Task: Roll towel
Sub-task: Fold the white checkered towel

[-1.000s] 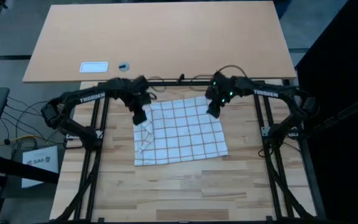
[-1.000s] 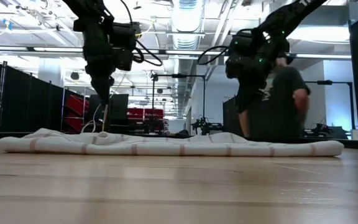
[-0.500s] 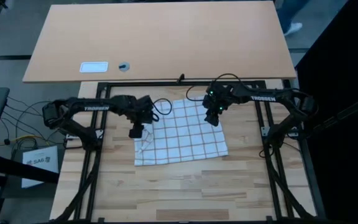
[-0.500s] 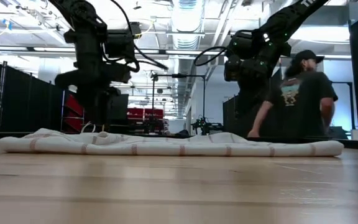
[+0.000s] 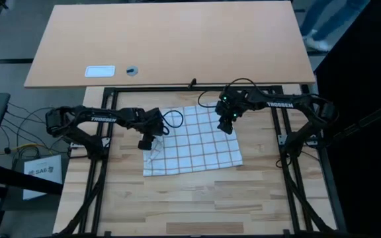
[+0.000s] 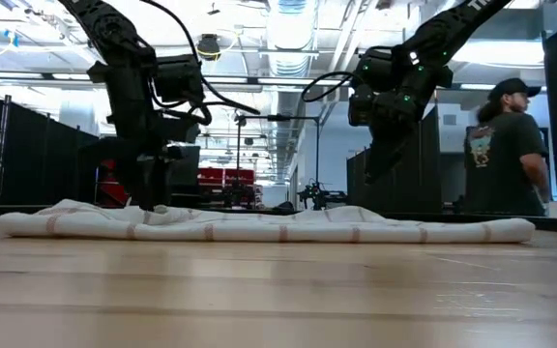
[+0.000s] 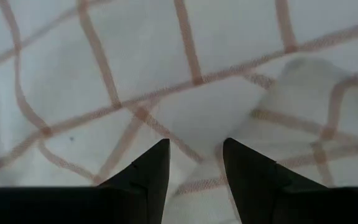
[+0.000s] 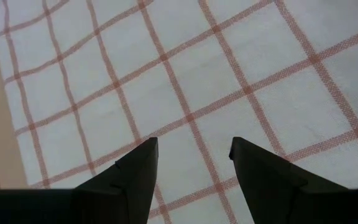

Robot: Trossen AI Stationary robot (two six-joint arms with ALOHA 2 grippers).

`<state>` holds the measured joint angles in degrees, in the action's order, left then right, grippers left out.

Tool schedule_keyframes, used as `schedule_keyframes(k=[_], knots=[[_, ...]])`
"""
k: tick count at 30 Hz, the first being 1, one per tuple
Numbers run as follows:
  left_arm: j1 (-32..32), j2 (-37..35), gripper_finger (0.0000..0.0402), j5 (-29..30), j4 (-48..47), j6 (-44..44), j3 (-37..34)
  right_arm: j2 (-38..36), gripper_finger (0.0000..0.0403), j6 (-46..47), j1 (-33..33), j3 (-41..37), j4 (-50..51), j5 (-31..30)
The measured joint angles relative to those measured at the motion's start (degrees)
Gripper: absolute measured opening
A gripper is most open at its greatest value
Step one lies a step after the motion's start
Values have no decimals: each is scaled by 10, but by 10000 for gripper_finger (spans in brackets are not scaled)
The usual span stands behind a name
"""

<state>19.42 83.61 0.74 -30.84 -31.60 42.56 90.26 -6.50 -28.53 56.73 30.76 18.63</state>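
Note:
The white towel [image 5: 194, 140] with reddish-brown check lines lies spread flat on the wooden table; its left edge [image 5: 152, 153] is crumpled and folded over. It shows as a low strip in the low view [image 6: 278, 225]. My left gripper [image 5: 144, 143] is open, pointing down at the crumpled left edge, its fingertips [image 7: 194, 149] on either side of a small ridge of cloth next to a raised fold [image 7: 309, 106]. My right gripper [image 5: 227, 127] is open above the towel's far right part [image 8: 191, 112], clear of it in the low view [image 6: 373, 172]. My left gripper comes at the towel's crumpled left edge [image 6: 153, 207] from above, fingers pointing down and apart. In the low view the fingertips reach the cloth's top, but I cannot tell whether they touch it. The towel lies on the table.
A white label card [image 5: 100, 71] and a small dark round thing [image 5: 132, 70] lie on the far tabletop beyond the black frame rail [image 5: 197, 86]. Bare wood [image 5: 190, 198] lies toward the near edge. A person [image 6: 506, 145] stands in the room behind.
My left gripper has gone toward the table's near edge and down onto the towel's crumpled left edge. My right gripper has shifted slightly toward the near edge over the towel. The towel has stayed where it was. The person behind has walked toward the right.

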Motion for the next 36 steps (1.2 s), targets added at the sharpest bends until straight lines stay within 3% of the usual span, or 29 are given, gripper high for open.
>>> schedule_keyframes(k=[6,11,13,22,27,36], knots=[[0,0,118,30,41,-2,-8,0,192,0,-2,0,-1,0],[-3,0,25,47,36,-4,-8,0,192,0,-2,0,0,0],[-2,0,8,47,31,0,-8,0,192,0,-2,0,0,0],[1,-32,0,74,-102,18,-7,0,191,-14,-2,0,16,-1],[16,-69,0,133,-128,30,-7,0,191,-23,-2,0,18,-1],[62,-95,0,137,-134,10,-7,0,191,-30,-2,0,17,-1]])
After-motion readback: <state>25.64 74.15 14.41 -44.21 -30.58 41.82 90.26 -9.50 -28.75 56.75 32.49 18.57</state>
